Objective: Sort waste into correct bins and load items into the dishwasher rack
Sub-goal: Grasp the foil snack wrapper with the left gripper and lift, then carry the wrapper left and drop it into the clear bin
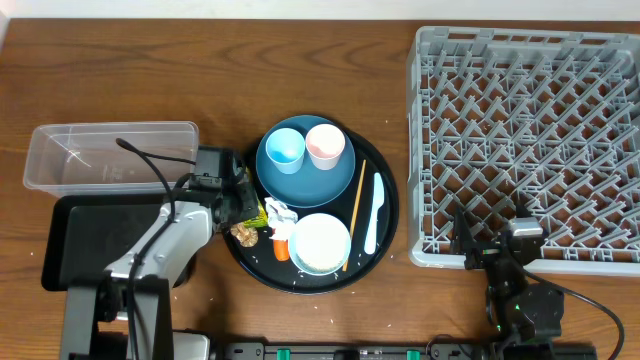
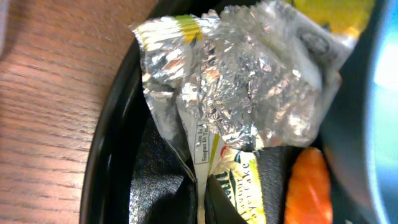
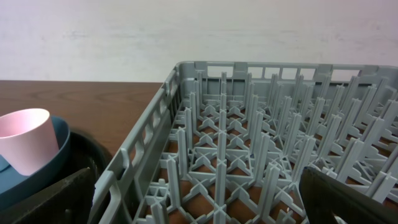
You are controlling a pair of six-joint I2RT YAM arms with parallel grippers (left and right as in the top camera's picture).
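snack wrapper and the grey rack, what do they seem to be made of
Snack wrapper: probably metallised plastic film or foil. Its inner side is shiny silver and holds sharp crinkles, and the outside is printed green-yellow.
Dishwasher rack: looks like moulded grey plastic with a matte finish. The colour is uniform, and the lattice bars and pegs seem formed in one piece.

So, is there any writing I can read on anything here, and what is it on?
"...ake": slanted letters on the yellow-green part of the snack wrapper, cut off, so only a tentative reading.
Small black print on the wrapper's white strip: too small and blurred to read.
Dishwasher rack, light-blue cup, pink cup, clear tub: no writing visible.
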